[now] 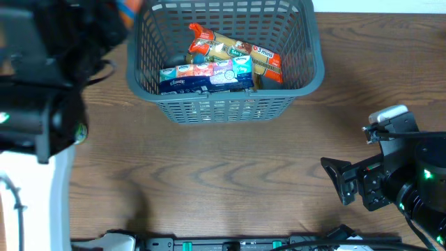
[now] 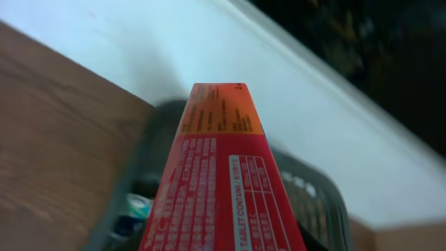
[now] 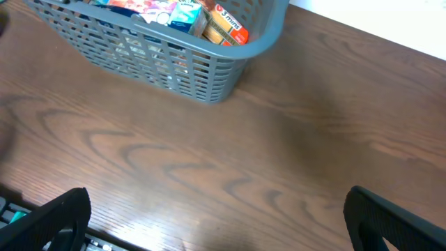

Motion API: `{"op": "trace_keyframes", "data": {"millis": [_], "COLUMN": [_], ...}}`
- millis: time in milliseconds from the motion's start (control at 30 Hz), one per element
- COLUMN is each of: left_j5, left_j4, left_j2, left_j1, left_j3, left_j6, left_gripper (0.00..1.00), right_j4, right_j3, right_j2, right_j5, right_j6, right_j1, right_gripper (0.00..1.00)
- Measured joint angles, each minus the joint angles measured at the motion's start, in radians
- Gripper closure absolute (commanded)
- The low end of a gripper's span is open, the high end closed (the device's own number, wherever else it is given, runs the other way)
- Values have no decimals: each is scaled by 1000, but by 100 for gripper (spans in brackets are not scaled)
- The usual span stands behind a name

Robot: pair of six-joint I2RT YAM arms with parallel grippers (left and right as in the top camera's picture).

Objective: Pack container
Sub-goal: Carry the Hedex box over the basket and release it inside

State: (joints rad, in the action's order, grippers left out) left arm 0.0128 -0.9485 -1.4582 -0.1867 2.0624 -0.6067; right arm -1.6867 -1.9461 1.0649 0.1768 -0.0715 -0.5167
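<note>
Your left gripper (image 1: 111,17) was clamped on a red-and-orange cardboard box (image 2: 216,174) by the grey-blue slotted plastic basket (image 1: 223,104); your right gripper (image 3: 223,230) gaped wide, empty.

- One grey basket (image 1: 223,108)
- One red-and-orange box (image 2: 216,181)
- One blue tissue pack (image 1: 205,75)
- At least two orange snack packets (image 1: 268,63); the exact count is unclear

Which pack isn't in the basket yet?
The red box in the left gripper; the blue tissue pack and snack packs lie inside the basket.
</note>
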Motion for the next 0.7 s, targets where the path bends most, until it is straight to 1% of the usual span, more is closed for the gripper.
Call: {"op": "trace_keyframes", "data": {"millis": [133,267,467,700], "left_j5": [34,121,277,394], "left_j4": [55,125,209,228], "left_j2": [-108,-246,-390,-451], "left_j1": [-113,-207,-283,-325], "left_j3": [0,-4,-11,-11], "left_j6": [61,105,159,185], "left_gripper": [94,94,95,94], "right_j4": [0,0,0,0], "right_j3": [0,0,0,0], "right_j2": [0,0,0,0], "right_j5": [0,0,0,0], "right_j6": [0,0,0,0], "right_j1": [0,0,0,0], "right_gripper": [1,1,1,1]}}
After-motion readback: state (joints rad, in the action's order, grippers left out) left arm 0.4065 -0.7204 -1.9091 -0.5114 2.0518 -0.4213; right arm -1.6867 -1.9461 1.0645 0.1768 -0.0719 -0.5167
